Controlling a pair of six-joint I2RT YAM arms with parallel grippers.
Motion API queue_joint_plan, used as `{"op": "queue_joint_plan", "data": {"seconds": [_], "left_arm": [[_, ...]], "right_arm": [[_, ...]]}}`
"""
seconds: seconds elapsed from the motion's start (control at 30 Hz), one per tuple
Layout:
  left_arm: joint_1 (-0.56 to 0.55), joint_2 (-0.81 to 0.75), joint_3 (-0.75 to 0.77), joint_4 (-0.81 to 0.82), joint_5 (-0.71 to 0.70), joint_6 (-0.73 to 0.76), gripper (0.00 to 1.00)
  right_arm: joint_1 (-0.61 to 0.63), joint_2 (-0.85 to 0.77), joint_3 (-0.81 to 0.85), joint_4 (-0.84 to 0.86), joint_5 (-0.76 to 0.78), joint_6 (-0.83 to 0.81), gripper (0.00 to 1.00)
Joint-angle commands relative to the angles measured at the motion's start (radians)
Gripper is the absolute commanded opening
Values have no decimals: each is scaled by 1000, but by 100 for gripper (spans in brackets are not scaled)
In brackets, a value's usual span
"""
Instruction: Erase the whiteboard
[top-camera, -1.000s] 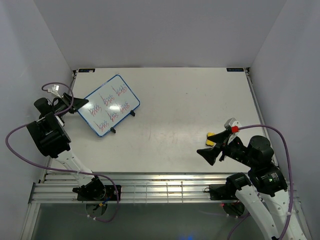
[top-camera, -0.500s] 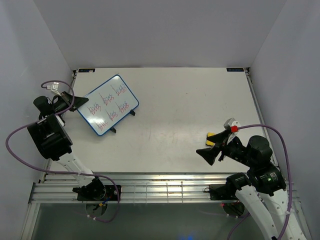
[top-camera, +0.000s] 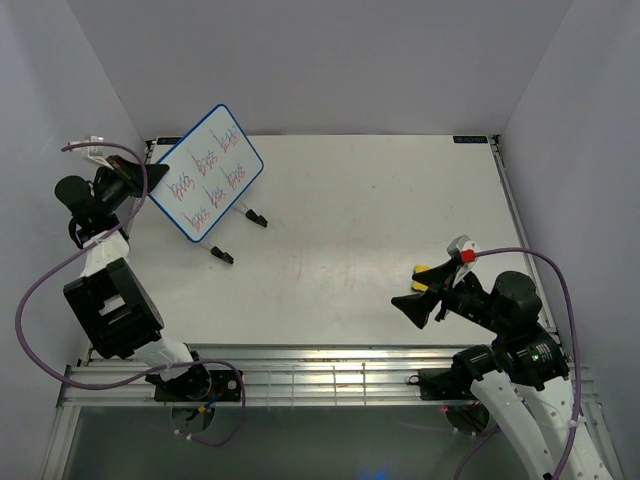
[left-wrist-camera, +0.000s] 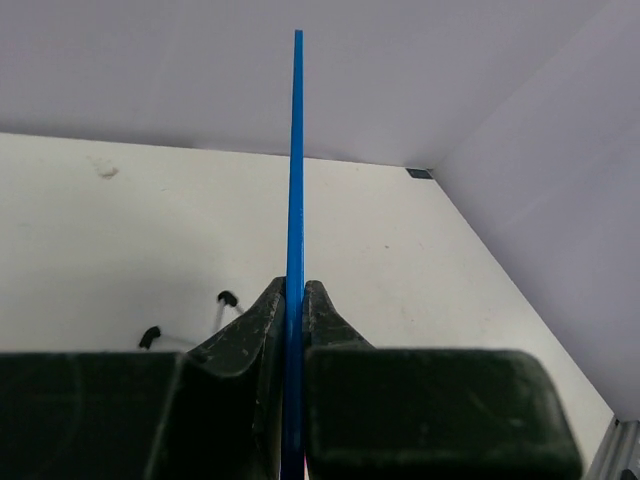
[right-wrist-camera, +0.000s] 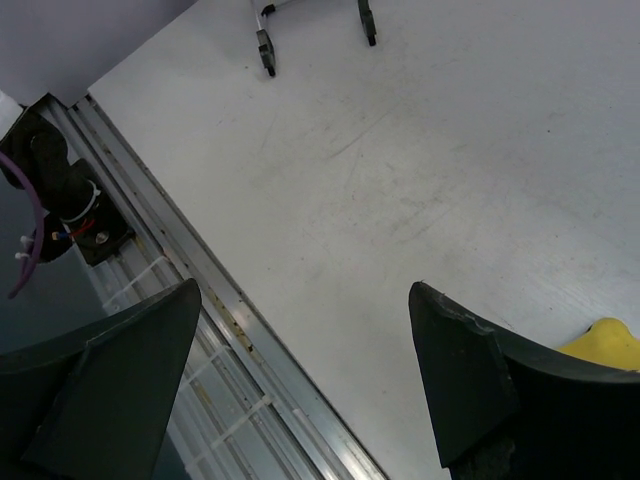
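The whiteboard (top-camera: 207, 172), blue-framed with red-blue scribbles, is held up tilted over the table's far left. My left gripper (top-camera: 149, 193) is shut on its left edge. In the left wrist view the frame (left-wrist-camera: 296, 150) runs edge-on between my shut left gripper (left-wrist-camera: 295, 292). The board's black feet (top-camera: 221, 256) hang below it and also show in the right wrist view (right-wrist-camera: 265, 50). My right gripper (top-camera: 424, 297) is open and empty well above the table at the near right, seen wide open in the right wrist view (right-wrist-camera: 303, 290). A yellow eraser (top-camera: 424, 269) shows beside its right finger (right-wrist-camera: 605, 343).
An aluminium rail (top-camera: 300, 372) runs along the table's near edge, also in the right wrist view (right-wrist-camera: 190, 300). Grey walls close in the left, back and right sides. Purple cables loop beside both arms.
My left gripper has lifted the whiteboard off the table and tilted it up toward the back left. The right arm has barely moved.
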Motion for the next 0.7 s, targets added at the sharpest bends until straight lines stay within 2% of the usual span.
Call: {"op": "queue_joint_plan", "data": {"seconds": [0.0,0.13,0.23,0.3,0.37,0.4,0.43,0.5,0.67], "left_arm": [[-89,-92,54,34,-7,-59,0],[-210,-180,7,-44,-72,-90,0],[-337,-253,-57,-260,-160,-46,0],[-438,-285,-105,-342,-226,-24,0],[-492,-316,-163,-478,-281,-3,0],[-522,-316,-183,-510,-286,-6,0],[-526,-316,-200,-578,-281,-7,0],[-546,-327,-281,-583,-280,-23,0],[-548,-414,-394,-636,-258,-6,0]], "right_arm": [[7,-5,-19,60,96,56,90],[6,30,-59,84,350,199,90],[6,122,-59,89,490,217,90],[4,225,-51,116,570,217,90],[4,350,-22,121,612,222,90],[4,396,41,91,654,230,90],[4,438,80,66,676,239,90],[4,545,145,-6,714,257,90],[-19,665,142,8,748,187,91]]}}
